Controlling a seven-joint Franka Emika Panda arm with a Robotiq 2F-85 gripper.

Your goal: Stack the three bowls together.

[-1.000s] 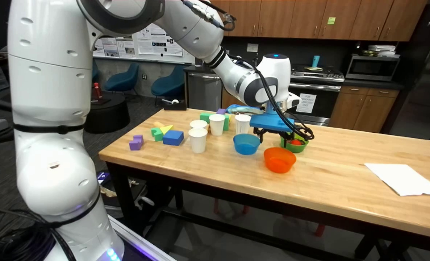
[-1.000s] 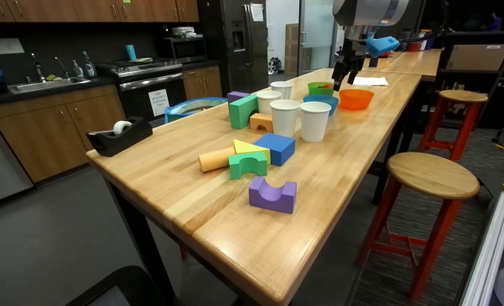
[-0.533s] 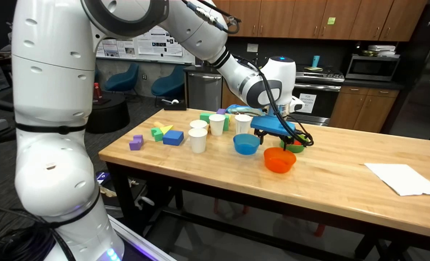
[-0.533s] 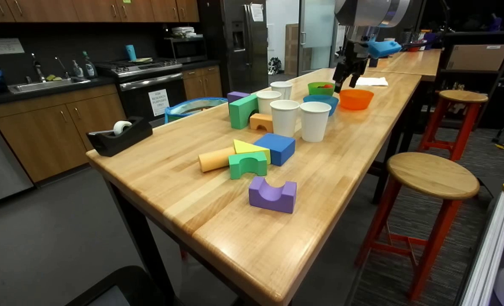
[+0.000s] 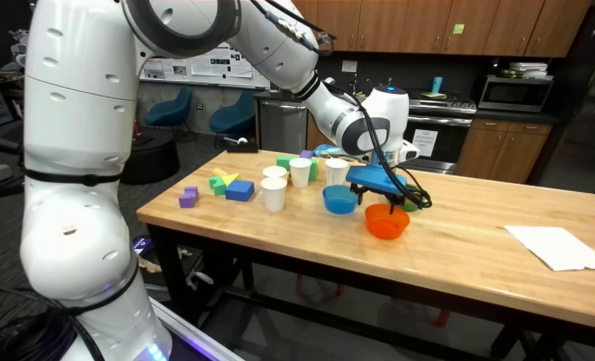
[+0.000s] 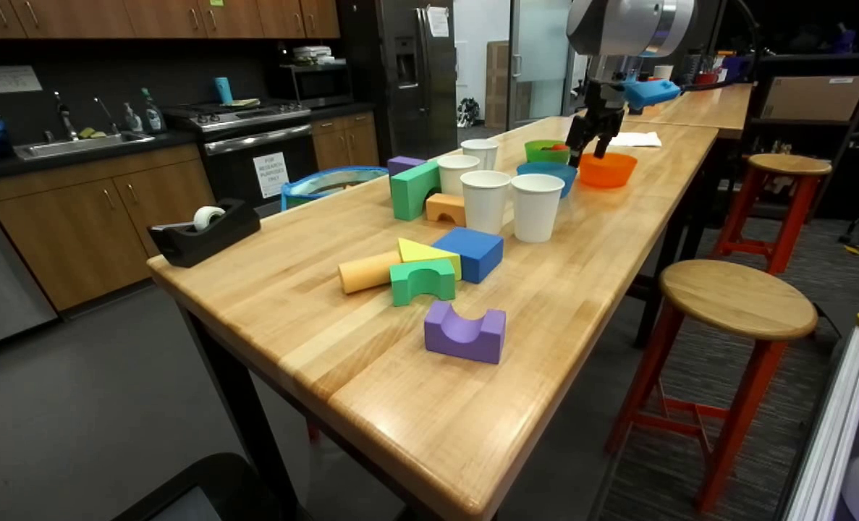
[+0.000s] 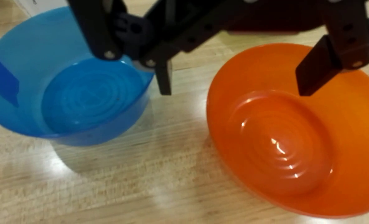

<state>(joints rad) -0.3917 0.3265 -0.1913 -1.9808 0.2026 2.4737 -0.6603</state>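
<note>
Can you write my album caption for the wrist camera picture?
Open gripper with the blue bowl and orange bowl, not yet stacked.

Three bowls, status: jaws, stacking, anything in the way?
Jaws open, nothing held. Blue bowl, orange bowl and green bowl unstacked. Red item in green bowl, might hinder nesting there.
</note>
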